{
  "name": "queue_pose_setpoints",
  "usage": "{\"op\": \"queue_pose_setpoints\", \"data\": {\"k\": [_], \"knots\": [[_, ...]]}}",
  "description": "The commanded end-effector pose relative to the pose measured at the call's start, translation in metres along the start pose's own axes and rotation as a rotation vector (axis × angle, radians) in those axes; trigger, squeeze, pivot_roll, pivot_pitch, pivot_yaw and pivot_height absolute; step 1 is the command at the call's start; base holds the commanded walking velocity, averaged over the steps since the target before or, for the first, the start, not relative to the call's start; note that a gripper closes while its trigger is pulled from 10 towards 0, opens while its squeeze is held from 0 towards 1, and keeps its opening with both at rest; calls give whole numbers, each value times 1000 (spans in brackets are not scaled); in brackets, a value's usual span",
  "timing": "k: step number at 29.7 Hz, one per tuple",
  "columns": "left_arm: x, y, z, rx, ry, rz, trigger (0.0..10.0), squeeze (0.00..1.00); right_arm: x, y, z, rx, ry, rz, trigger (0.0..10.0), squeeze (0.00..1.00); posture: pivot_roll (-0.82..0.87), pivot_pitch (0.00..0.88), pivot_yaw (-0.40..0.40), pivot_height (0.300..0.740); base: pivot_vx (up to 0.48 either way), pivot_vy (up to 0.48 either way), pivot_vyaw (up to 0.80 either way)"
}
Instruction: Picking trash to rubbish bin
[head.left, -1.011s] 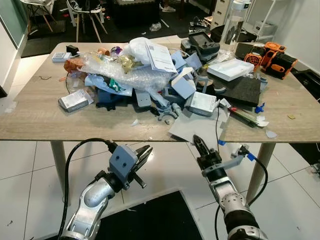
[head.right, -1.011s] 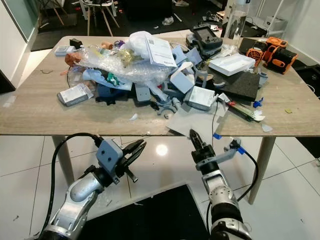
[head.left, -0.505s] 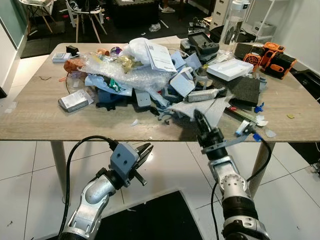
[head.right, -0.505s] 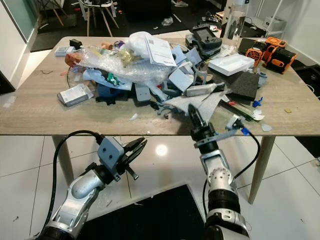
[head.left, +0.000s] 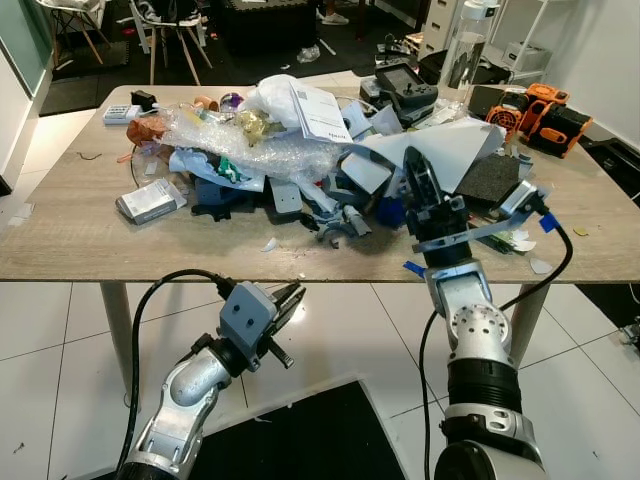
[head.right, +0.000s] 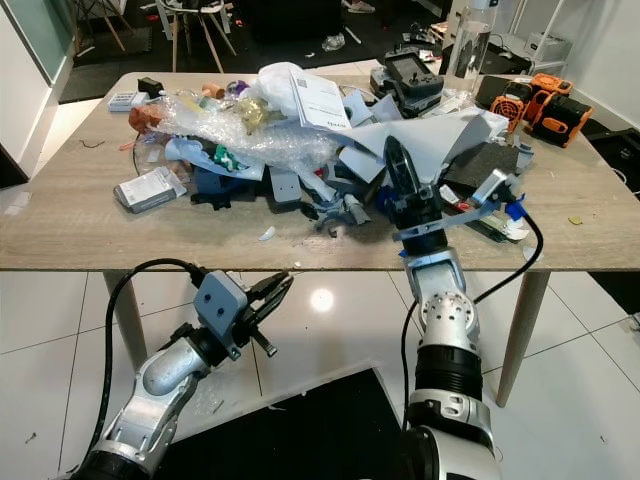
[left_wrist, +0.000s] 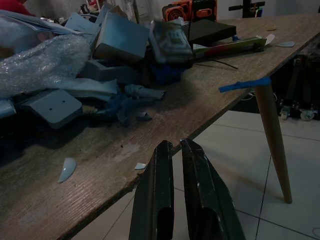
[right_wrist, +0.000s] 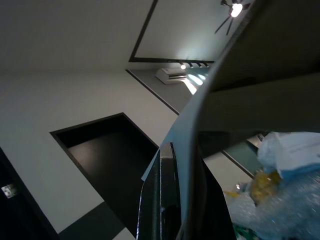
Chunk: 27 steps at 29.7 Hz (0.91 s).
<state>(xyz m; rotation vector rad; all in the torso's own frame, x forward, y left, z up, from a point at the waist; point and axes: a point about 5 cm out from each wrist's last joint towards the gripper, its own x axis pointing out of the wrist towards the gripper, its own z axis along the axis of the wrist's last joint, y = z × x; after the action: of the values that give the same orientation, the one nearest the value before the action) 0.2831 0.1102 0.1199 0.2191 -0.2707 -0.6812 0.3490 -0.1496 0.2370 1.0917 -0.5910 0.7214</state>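
A grey sheet (head.left: 440, 150) hangs lifted above the table (head.left: 70, 240), one edge pinched between the fingers of the right gripper (head.left: 420, 185), which points upward over the near right part of the heap; in the right wrist view the sheet (right_wrist: 235, 60) runs between the two fingers, clamped tight on it. The sheet curls up and away toward the far right, clear of the black foam pad (head.left: 490, 180) behind it

So the pickup of one piece looks done, but nothing has reached a bin, and I can make out no bin in these views. The rest still lies on the table: the pile (head.left: 280, 150) of bubble wrap, paper, blue and grey boxes and scraps covers the middle of the table, with small shreds near the front edge

The left gripper (head.left: 285, 305) hangs low in front of the table, below its edge, fingers nearly together with a thin gap and nothing between them (left_wrist: 175, 200)

By my reading the task is at its very start: one piece in hand, carrying and dropping yet to do, and nearly all the trash left
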Motion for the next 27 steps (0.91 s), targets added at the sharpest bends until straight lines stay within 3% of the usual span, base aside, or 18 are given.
{"op": "queue_pose_setpoints", "data": {"k": [1, 9, 11, 13, 14, 17, 20, 24, 27], "knots": [[-2, 0, -4, 6, 14, 1, 10000, 0, 6, 6, 1, 4, -3, 29, 0, 0, 14, 96, 6, 740, 0, 0, 0], [-2, 3, -5, 13, 22, 28, 10000, 0, 11, 18, 3, -51, 62, 88, 0, 0, 12, 93, 4, 740, 0, 0, 0], [-2, 8, -5, 17, 20, 73, 10000, 0, 12, 23, 0, -82, 120, 124, 0, 0, 13, 92, 4, 740, 0, 0, 0], [-2, 24, -5, 47, 25, 193, 10000, 0, 5, 29, -16, -257, 385, 181, 0, 0, 7, 87, 2, 740, 0, 0, 0], [-2, 24, -5, 47, 25, 193, 10000, 0, 5, 29, -16, -257, 385, 181, 0, 0, 7, 87, 2, 740, 0, 0, 0], [-4, 33, -5, 51, 29, 244, 10000, 0, -10, 21, -30, -504, 631, 164, 0, 0, 5, 80, 0, 740, 0, 0, 0], [-8, 40, -10, 45, 70, 319, 10000, 0, -20, 10, -26, -669, 660, 67, 0, 0, -1, 77, 3, 740, 0, 0, 0], [-12, 47, -15, 44, 106, 392, 10000, 0, -25, 7, -23, -722, 638, 28, 0, 0, -5, 75, 3, 740, 0, 0, 0], [-21, 60, -23, 4, 156, 534, 10000, 0, -36, 4, -21, -771, 615, -31, 0, 0, -9, 74, 3, 740, 0, 0, 0]]}}
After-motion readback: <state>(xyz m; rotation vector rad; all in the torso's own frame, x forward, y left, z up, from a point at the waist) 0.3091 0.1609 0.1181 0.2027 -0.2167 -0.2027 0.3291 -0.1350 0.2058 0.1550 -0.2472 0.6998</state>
